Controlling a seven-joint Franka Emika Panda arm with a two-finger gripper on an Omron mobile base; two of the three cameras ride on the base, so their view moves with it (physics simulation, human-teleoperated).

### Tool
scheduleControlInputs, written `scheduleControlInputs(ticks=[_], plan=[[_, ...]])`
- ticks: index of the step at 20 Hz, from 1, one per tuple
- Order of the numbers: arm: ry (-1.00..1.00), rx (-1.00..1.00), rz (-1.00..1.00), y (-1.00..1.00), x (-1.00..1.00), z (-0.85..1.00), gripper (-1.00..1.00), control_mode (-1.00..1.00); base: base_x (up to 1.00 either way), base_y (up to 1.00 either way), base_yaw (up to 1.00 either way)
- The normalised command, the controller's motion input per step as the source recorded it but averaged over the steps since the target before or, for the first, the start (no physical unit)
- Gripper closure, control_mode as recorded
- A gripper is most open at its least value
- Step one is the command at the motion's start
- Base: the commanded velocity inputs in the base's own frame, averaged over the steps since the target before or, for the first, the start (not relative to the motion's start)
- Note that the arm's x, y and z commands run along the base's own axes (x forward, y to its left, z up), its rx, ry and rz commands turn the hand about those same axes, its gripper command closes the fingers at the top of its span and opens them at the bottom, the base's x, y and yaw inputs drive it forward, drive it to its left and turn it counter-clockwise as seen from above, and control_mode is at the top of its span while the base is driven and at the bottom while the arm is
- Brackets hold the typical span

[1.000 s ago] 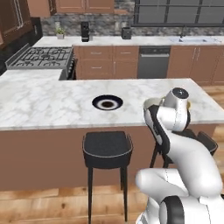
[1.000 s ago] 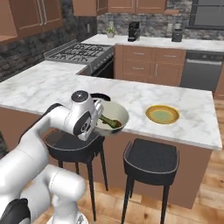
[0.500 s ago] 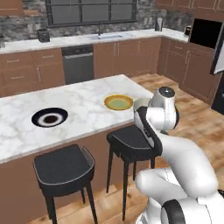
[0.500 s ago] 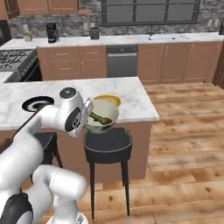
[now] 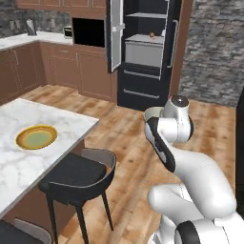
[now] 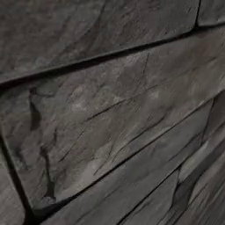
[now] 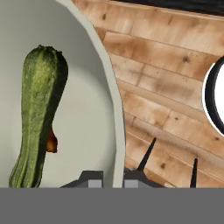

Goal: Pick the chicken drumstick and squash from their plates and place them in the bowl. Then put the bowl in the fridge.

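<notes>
One yellow-orange plate (image 5: 36, 137) sits on the marble counter (image 5: 19, 164) at 9 o'clock in left base view; black fridge (image 5: 145, 52) stands open at 12. Hand view: squash (image 7: 38, 116) lies in the bowl (image 7: 101, 87) at 9 o'clock, w/ a bit of chicken drumstick (image 7: 52, 142) peeking beside it. Gripper (image 7: 113, 180) clamped on the bowl's rim at 6.

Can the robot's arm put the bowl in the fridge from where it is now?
Probably not yet. The fridge stands open but far across bare floor from the arm, whose tool grips the bowl.
</notes>
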Motion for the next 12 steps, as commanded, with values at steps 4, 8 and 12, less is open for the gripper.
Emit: scheduleControlInputs(ticks=[4,8,12], plan=[[0.00,0.00,0.00,0.00,0.00,0.00,1.00,1.00,0.62,0.00,-0.37],[0.00,0.00,0.00,0.00,0.00,0.00,1.00,1.00,0.92,0.00,0.16],[0.00,0.00,0.00,0.00,0.00,0.00,1.00,1.00,0.85,0.00,0.39]])
